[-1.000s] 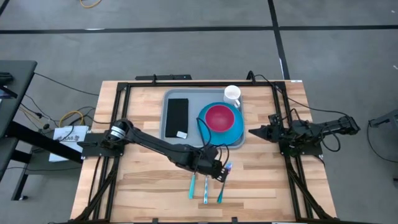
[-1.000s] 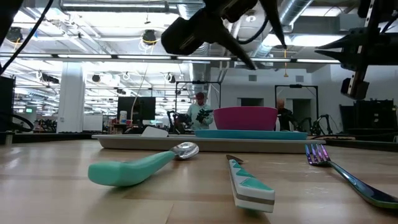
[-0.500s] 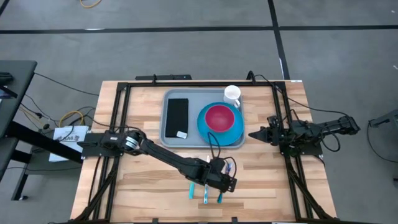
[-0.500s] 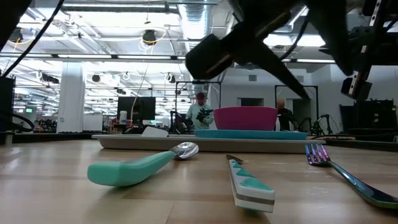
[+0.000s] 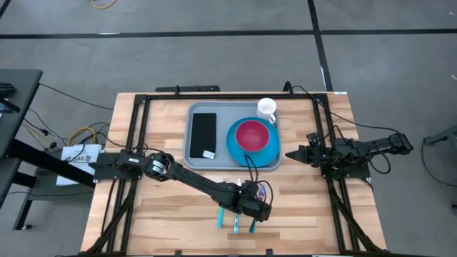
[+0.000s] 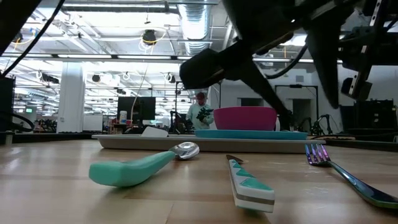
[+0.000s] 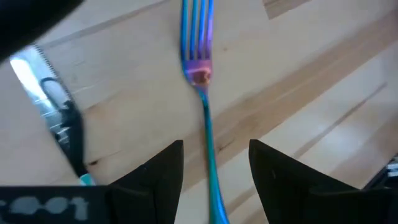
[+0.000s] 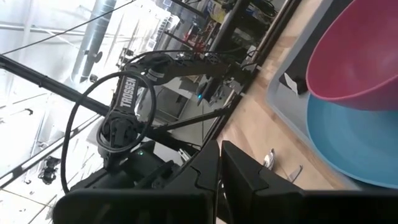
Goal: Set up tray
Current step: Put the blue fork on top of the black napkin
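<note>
So the left gripper (image 7: 214,165) hangs over the fork (image 7: 200,81), jaws partly open with the fork's handle running right between the two fingers, nothing gripped. The knife (image 7: 53,106) lies just off to one side of those jaws, and the teal spoon (image 6: 140,167) beyond it. The tray (image 5: 196,153) sits farther back on the table (image 5: 164,196), carrying a blue plate (image 5: 265,151) and pink bowl (image 5: 251,135). The right gripper (image 5: 291,152) waits beside the tray's edge, jaws pinched shut on nothing.

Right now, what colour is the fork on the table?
The fork is iridescent: blue with purple-pink tints. The left wrist view shows it best.
</note>
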